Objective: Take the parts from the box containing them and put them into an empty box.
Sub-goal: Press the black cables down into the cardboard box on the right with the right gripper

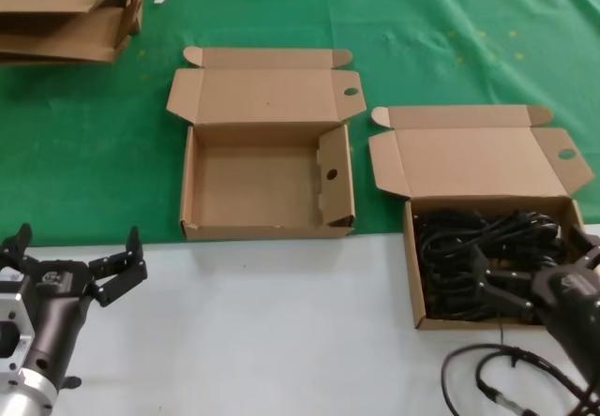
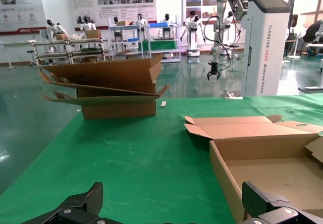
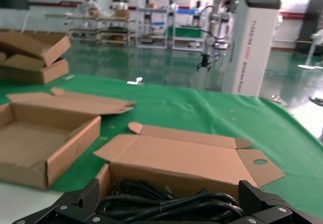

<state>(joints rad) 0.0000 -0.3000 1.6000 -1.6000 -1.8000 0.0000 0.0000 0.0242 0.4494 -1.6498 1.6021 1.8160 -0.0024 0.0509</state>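
The cables (image 1: pixel 487 247) sit tangled in the right box (image 1: pixel 417 275), at the counter's (image 1: pixel 281 341) near edge. They look soft, floppy and light, loops snagging each other, so I'd grab a bundle mid-loop, not by a plug. The right hand (image 1: pixel 534 271) is spread wide, right over the pile, fingers held above the loops but not pinching anything yet. The empty box (image 1: pixel 187 182) is to its left, well apart. The left hand (image 1: pixel 75 261) waits spread near that box's front corner.
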